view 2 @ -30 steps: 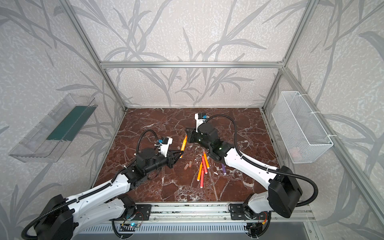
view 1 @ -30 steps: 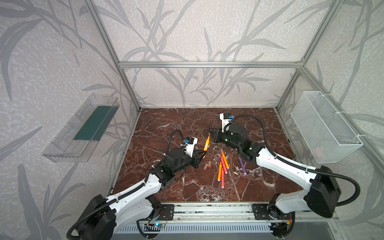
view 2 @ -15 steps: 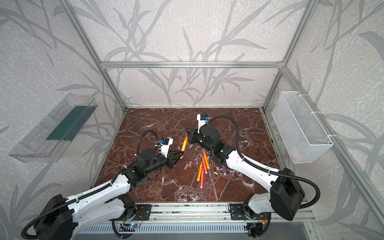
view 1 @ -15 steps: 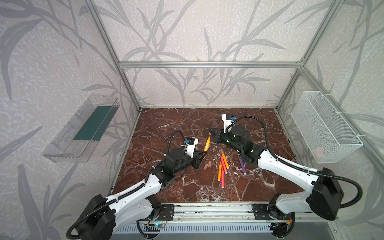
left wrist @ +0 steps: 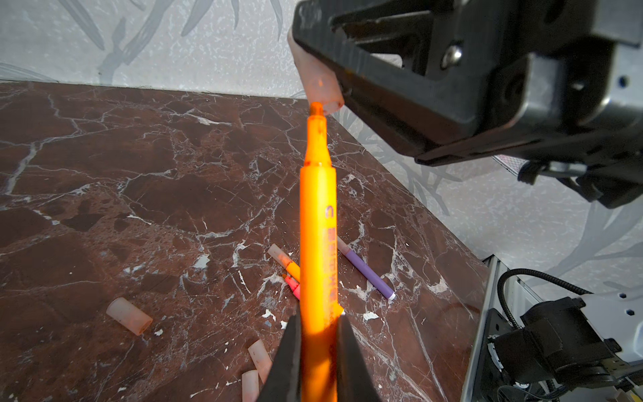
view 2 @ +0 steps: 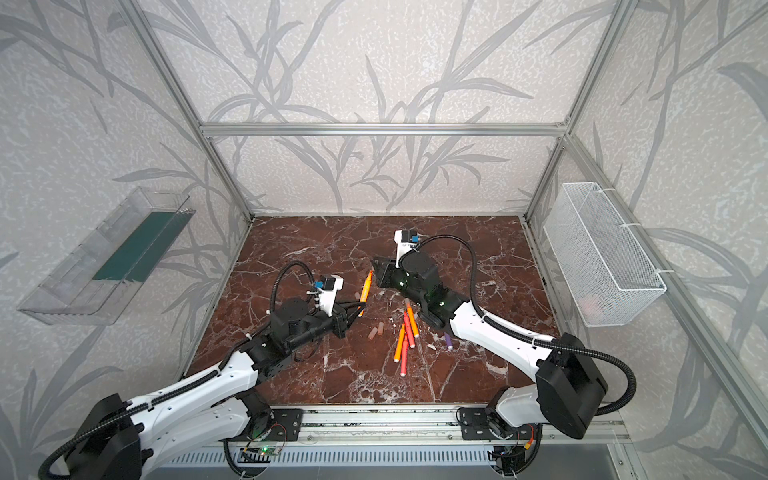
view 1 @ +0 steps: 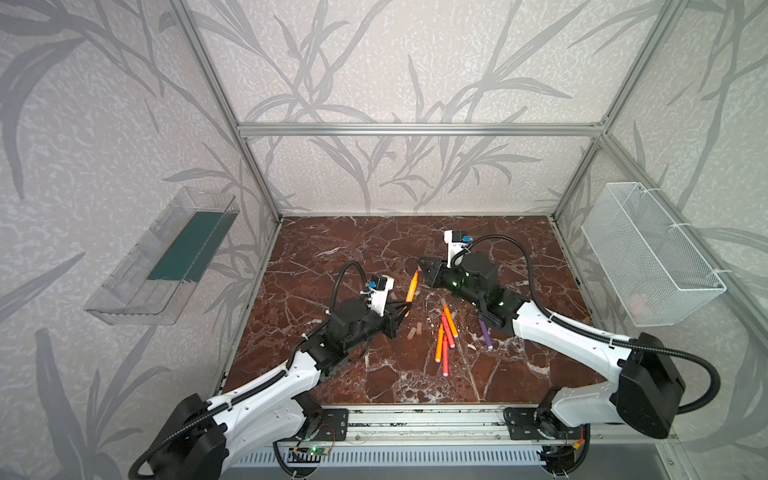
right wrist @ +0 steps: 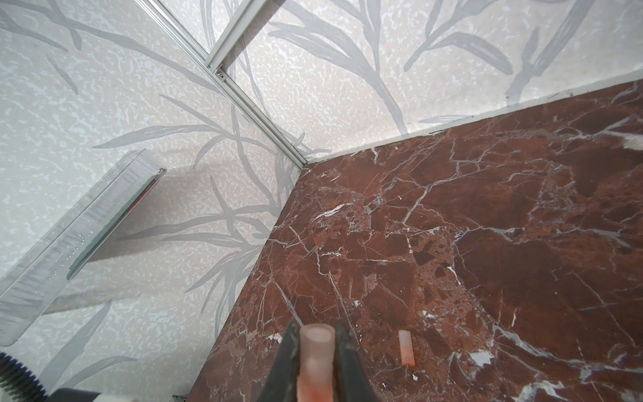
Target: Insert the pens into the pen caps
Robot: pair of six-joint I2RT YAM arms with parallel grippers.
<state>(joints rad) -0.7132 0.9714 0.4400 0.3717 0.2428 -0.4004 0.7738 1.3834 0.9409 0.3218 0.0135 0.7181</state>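
Left jaws grip orange pen (left wrist: 317,222); left wrist alone shows tip at right jaws' gripped cap (left wrist: 313,76)

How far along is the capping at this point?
Done: the purple pen and one orange pen on the table appear capped. In hand: the left gripper holds another orange pen, tip at the mouth of the cap in the right gripper, not yet seated. Left: three more pens, seemingly uncapped, and three loose caps.
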